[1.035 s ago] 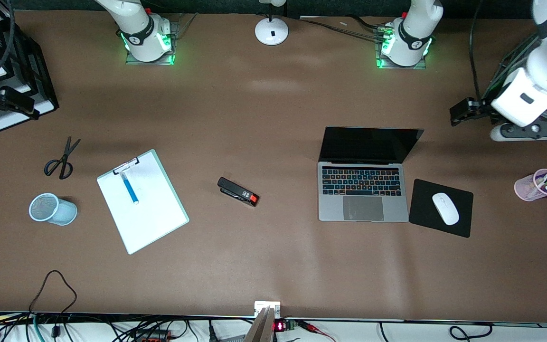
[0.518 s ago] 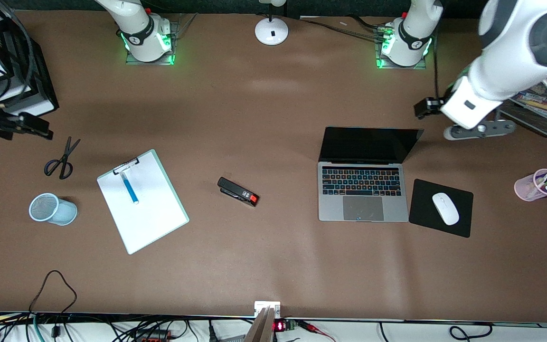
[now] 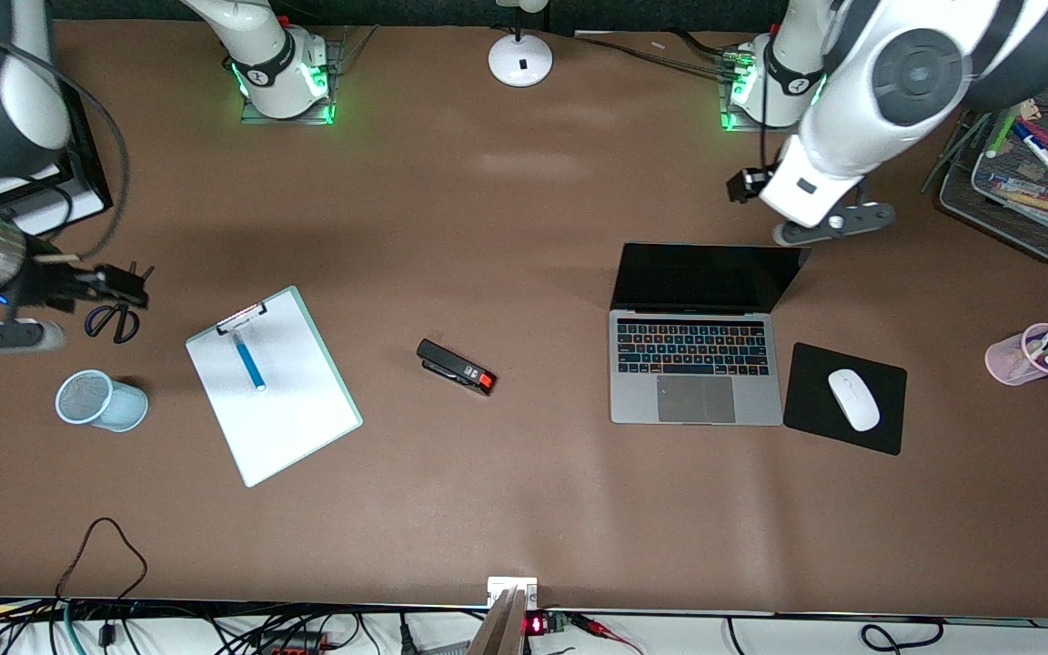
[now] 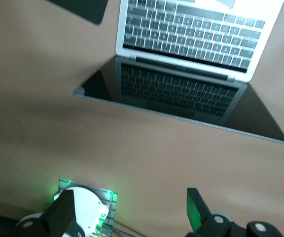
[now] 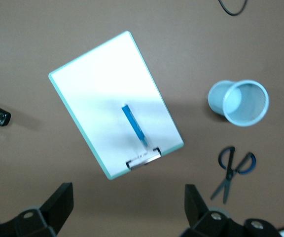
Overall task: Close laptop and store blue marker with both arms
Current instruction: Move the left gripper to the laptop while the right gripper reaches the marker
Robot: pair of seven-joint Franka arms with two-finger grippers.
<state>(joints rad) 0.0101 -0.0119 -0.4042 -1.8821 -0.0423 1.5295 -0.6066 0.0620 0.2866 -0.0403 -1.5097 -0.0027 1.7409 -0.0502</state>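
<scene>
The laptop [image 3: 695, 371] stands open on the table, its black screen [image 3: 706, 277] upright; it also shows in the left wrist view [image 4: 191, 34]. The blue marker [image 3: 248, 361] lies on the white-sheeted clipboard [image 3: 283, 400], below its clip, and shows in the right wrist view [image 5: 133, 123]. My left gripper [image 3: 747, 186] is open and empty, over the table beside the top corner of the laptop's screen; its own view shows it open too [image 4: 130, 213]. My right gripper [image 3: 115, 287] is open and empty over the scissors [image 3: 115, 320], beside the clipboard [image 5: 115, 103]; its own view shows it open too [image 5: 127, 201].
A black stapler [image 3: 456, 367] lies between clipboard and laptop. A light-blue mesh cup [image 3: 101, 400] stands near the scissors. A white mouse [image 3: 853, 398] sits on a black pad [image 3: 806, 414]. A pink pen cup [image 3: 1031, 355] and a wire tray [image 3: 1015, 214] are at the left arm's end.
Both arms have swung in over the table. The left gripper moved from the table's end to the laptop's screen corner. The right gripper moved over the scissors.
</scene>
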